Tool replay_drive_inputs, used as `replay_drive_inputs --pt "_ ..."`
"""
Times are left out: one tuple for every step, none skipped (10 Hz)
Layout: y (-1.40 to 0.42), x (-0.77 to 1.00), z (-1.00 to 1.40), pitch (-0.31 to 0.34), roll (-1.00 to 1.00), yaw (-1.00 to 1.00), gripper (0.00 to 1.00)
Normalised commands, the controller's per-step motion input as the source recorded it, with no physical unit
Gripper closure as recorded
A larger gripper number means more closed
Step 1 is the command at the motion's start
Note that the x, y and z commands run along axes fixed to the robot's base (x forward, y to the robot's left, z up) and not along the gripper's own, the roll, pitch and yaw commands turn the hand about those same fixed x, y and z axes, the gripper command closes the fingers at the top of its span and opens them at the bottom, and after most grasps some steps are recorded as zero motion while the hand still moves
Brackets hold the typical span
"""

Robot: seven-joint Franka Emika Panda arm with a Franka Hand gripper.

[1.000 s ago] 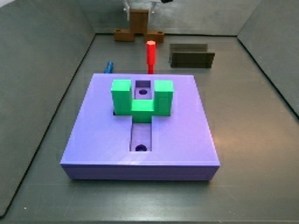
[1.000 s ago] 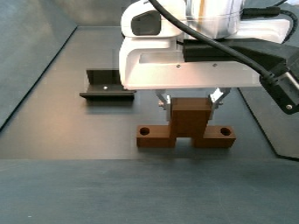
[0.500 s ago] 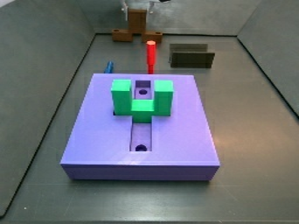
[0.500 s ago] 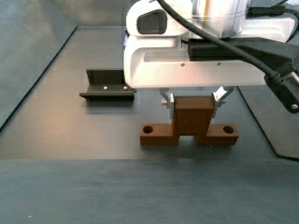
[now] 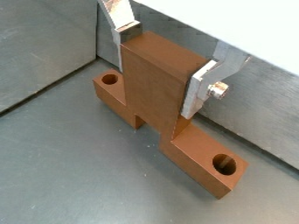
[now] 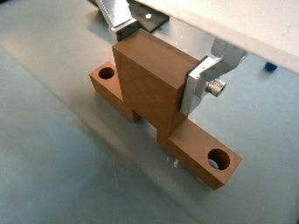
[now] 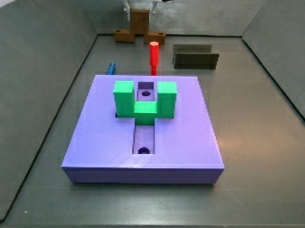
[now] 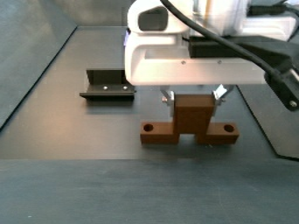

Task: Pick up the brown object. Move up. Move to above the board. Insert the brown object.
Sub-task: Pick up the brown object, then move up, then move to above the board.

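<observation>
The brown object (image 5: 158, 79) is a T-shaped piece with a round hole at each end of its crosspiece. It stands at the far end of the floor (image 7: 128, 36), its bar upright. The gripper (image 5: 160, 66) is shut on the bar, one silver finger on each side, as both wrist views show (image 6: 162, 59). In a side view the gripper (image 8: 194, 101) hangs under the white hand with the brown object (image 8: 193, 118) at or just above the floor. The lavender board (image 7: 179, 134) lies near the front, with a green U-shaped block (image 7: 145, 100) over its groove.
A red upright peg (image 7: 154, 55) stands between the board and the gripper. A dark olive box (image 7: 195, 59) sits to its right. A small blue piece (image 7: 111, 68) lies by the board's far left corner. The dark fixture (image 8: 105, 86) stands left of the gripper.
The gripper and the brown object have shifted very slightly, a few pixels right and up in a side view. Nothing else has moved.
</observation>
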Motion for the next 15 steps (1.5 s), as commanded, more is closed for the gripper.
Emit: replay_drive_inputs --pt "0.0 0.0 0.0 0.0 0.0 0.0 1.0" --pt "0.0 0.0 0.0 0.0 0.0 0.0 1.0" --pt "0.0 0.0 0.0 0.0 0.0 0.0 1.0" --pt "0.0 0.0 0.0 0.0 0.0 0.0 1.0" --pt "0.0 0.0 0.83 0.0 0.0 0.0 1.0" --pt "-0.07 -0.08 0.72 0.039 -0.01 0.01 1.0" --pt "-0.05 -0.08 0.48 0.025 0.03 0.01 1.0" --pt "-0.04 -0.05 0.29 0.013 0.05 0.01 1.0" --pt "0.0 0.0 1.4 0.0 0.0 0.0 1.0" --pt "0.0 -0.02 1.4 0.03 -0.02 0.0 1.0" --pt "-0.01 -0.04 1.4 0.036 0.01 0.0 1.0" --pt "0.0 0.01 1.4 0.029 0.01 0.0 1.0" --pt "0.02 0.05 1.4 0.083 -0.01 0.0 1.0" --pt "0.0 0.03 0.77 0.098 -0.01 0.0 1.0" --pt "0.0 0.03 0.22 0.08 0.01 0.01 1.0"
